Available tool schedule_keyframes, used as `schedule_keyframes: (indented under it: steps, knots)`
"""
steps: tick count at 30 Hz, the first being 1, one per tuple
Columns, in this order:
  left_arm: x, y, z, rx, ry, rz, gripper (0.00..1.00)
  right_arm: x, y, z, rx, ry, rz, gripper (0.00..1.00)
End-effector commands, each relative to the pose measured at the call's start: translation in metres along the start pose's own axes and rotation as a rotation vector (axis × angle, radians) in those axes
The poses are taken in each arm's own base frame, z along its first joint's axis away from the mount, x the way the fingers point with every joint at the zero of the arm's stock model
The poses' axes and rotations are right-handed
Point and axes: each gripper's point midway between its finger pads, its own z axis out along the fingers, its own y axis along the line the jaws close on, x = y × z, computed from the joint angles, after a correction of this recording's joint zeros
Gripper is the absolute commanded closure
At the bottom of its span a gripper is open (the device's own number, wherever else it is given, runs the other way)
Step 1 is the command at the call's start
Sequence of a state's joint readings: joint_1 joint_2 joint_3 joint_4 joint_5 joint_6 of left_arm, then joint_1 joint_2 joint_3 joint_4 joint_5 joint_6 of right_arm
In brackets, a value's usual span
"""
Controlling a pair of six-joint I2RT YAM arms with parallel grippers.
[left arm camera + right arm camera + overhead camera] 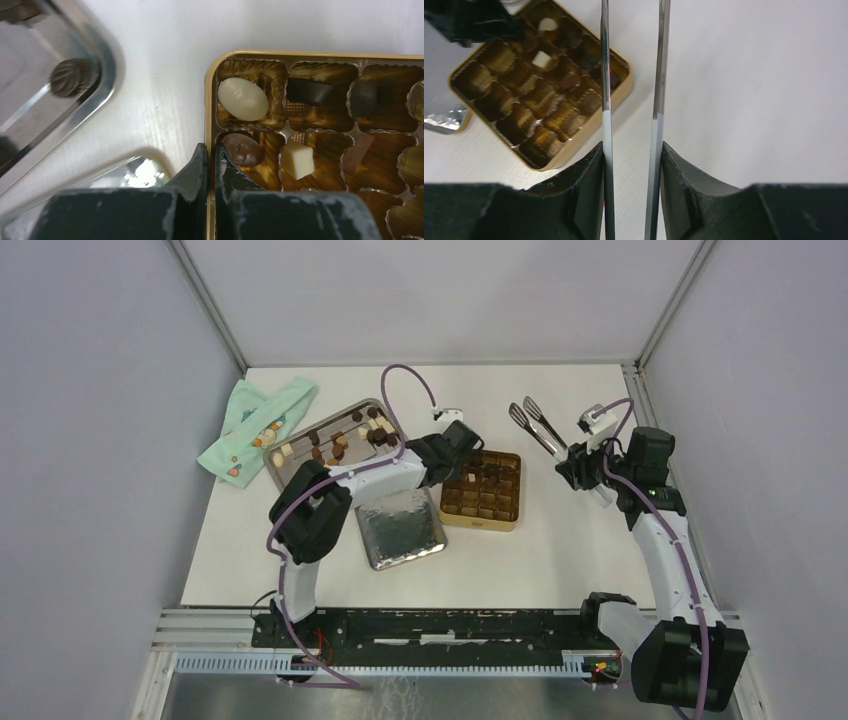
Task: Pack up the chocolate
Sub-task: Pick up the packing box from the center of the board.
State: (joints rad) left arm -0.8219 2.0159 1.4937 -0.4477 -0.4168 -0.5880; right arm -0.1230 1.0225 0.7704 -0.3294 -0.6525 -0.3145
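Showing cream, brown and dark chocolate (243, 98).

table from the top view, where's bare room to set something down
Bare: the near strip of table in front of the gold tin, and the gap between tin and right arm. Crowded: left half, with cloth, metal tray and silver lid.

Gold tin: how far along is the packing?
Done: a few pieces sit in the gold square compartment tin, including a cream-white oval chocolate and a white cube. In hand: left gripper shut over the tin's corner; right gripper holds metal tongs. Remaining: most compartments are empty, many chocolates wait on the steel tray.
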Motion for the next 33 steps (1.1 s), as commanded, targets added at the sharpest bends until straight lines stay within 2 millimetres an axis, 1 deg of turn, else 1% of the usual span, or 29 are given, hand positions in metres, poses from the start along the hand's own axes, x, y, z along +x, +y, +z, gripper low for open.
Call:
schedule_keyframes:
  steps: [1,3,7,8,9,10,14,22,26,33]
  knots:
    - [-0.069,-0.002,-0.066,0.058,-0.295,-0.071,0.98,-0.019,-0.03,-0.012,0.165,-0.057,-0.024,0.55]
    - [-0.074,-0.003,-0.088,0.07,-0.382,-0.07,0.98,-0.018,-0.035,-0.014,0.189,-0.054,-0.016,0.55]
    - [-0.067,0.002,-0.12,0.078,-0.545,-0.061,0.98,-0.016,-0.038,-0.015,0.2,-0.051,-0.008,0.56]
    - [-0.069,0.002,-0.129,0.099,-0.591,-0.075,0.98,-0.016,-0.038,-0.015,0.2,-0.05,-0.006,0.56]
    - [-0.062,0.005,-0.133,0.1,-0.607,-0.07,0.98,-0.015,-0.038,-0.015,0.199,-0.049,-0.004,0.56]
    - [-0.064,0.004,-0.142,0.125,-0.655,-0.091,0.98,-0.015,-0.039,-0.015,0.198,-0.05,-0.003,0.56]
    - [-0.057,0.004,-0.168,0.157,-0.777,-0.075,0.98,-0.013,-0.038,-0.014,0.19,-0.049,0.003,0.56]
    - [-0.047,0.0,-0.183,0.127,-0.859,-0.047,0.98,-0.01,-0.039,-0.013,0.189,-0.043,0.007,0.56]
    - [-0.042,-0.005,-0.195,0.129,-0.919,-0.022,0.98,-0.01,-0.038,-0.013,0.184,-0.043,0.007,0.56]
    - [-0.036,-0.012,-0.201,0.094,-0.964,0.053,0.98,-0.009,-0.039,-0.013,0.183,-0.041,0.009,0.56]
